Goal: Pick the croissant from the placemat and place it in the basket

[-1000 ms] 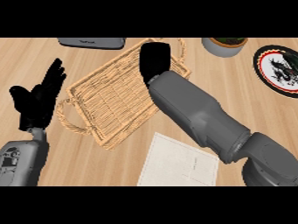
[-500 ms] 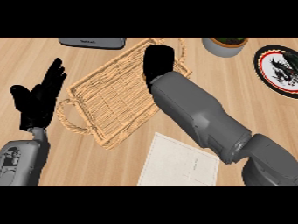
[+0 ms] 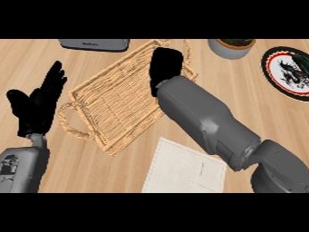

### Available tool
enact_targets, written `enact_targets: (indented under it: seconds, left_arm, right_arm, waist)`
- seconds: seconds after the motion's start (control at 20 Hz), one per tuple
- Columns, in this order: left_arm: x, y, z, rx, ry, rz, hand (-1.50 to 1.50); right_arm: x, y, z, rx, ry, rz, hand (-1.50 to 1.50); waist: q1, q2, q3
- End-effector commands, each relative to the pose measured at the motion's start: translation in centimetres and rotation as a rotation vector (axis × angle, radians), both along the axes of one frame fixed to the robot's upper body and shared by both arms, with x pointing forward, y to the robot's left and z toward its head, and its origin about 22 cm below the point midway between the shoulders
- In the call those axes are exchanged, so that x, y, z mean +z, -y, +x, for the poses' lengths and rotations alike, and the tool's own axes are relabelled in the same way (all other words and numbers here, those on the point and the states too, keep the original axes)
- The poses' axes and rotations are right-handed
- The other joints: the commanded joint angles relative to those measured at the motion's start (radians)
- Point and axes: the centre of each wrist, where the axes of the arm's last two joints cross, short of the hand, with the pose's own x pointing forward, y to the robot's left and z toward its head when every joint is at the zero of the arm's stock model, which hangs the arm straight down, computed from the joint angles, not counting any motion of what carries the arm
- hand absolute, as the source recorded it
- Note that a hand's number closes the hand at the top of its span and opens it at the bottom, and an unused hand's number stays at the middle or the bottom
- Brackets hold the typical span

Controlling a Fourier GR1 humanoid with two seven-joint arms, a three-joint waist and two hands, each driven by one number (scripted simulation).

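The wicker basket [image 3: 117, 104] lies tilted in the middle of the wooden counter. My right hand [image 3: 166, 65] hangs over the basket's far right part, its forearm crossing the basket's right rim. Its fingers are curled into a compact shape, and the croissant shows nowhere, hidden inside that hand. The white placemat [image 3: 183, 170] lies bare near the front edge, partly under my right forearm. At the left, beside the basket's handle, my left hand [image 3: 36, 106] rests open with fingers up.
A grey flat device [image 3: 93, 44] sits at the far edge behind the basket. A grey pot with a plant [image 3: 232, 47] stands at the far right. Beside the pot is a round plate with a dark dragon design [image 3: 296, 74].
My right hand has moved a little nearer and to the right over the basket. The left hand has stayed still.
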Motion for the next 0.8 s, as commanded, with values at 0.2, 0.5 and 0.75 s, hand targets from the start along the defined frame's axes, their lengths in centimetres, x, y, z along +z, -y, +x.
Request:
enact_targets:
  seconds: [0.2, 0.5, 0.75]
  left_arm:
    - [-0.5, -0.8, -0.7, 0.002, -0.02, -0.006, 0.0]
    - [-0.7, -1.1, -1.4, 0.039, -0.019, 0.004, 0.0]
    - [-1.0, -4.3, -2.3, 0.093, -0.035, 0.002, 0.0]
  right_arm:
    - [1.8, -1.0, -0.1, -0.005, 0.2, 0.303, -1.5]
    - [4.0, -2.3, -0.6, -0.121, 0.289, 0.572, -1.5]
    - [4.3, -0.9, -0.2, -0.178, 0.309, 0.71, -1.5]
  waist:
    - [-0.021, -0.008, 0.001]
    - [-0.046, -0.022, 0.001]
    - [-0.093, -0.032, 0.001]
